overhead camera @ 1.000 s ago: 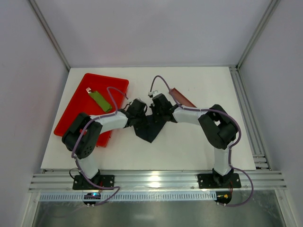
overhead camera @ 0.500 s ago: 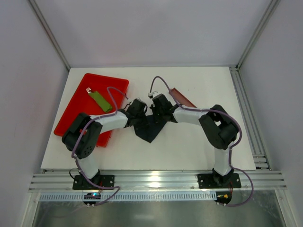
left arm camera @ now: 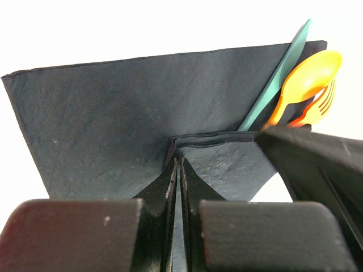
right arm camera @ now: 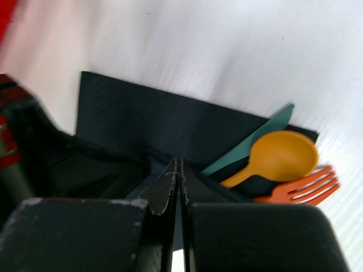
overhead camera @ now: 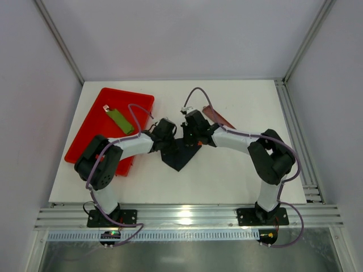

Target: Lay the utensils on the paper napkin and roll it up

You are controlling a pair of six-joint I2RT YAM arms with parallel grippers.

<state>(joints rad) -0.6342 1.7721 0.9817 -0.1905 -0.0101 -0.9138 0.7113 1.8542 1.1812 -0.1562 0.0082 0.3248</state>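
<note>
The paper napkin (overhead camera: 179, 155) lies black on the white table between both arms, partly folded over the utensils. In the left wrist view the napkin (left arm camera: 142, 96) has a folded edge, and a teal knife (left arm camera: 278, 79), a yellow spoon (left arm camera: 311, 76) and an orange fork (left arm camera: 324, 105) stick out at its right end. My left gripper (left arm camera: 178, 163) is shut on the napkin's folded edge. My right gripper (right arm camera: 180, 165) is shut on the same fold of the napkin (right arm camera: 159, 119), with the spoon (right arm camera: 283, 156), fork (right arm camera: 306, 190) and knife (right arm camera: 255, 150) to its right. In the top view the left gripper (overhead camera: 168, 139) and the right gripper (overhead camera: 189, 137) stand close together.
A red tray (overhead camera: 91, 122) lies at the left with a flat green piece (overhead camera: 121, 120) on it. A long brown tray (overhead camera: 220, 118) lies behind the right arm. Metal frame posts and grey walls border the table.
The right arm's elbow has swung out to the right and its gripper has shifted slightly. The napkin looks a little narrower. The left arm has hardly moved.
</note>
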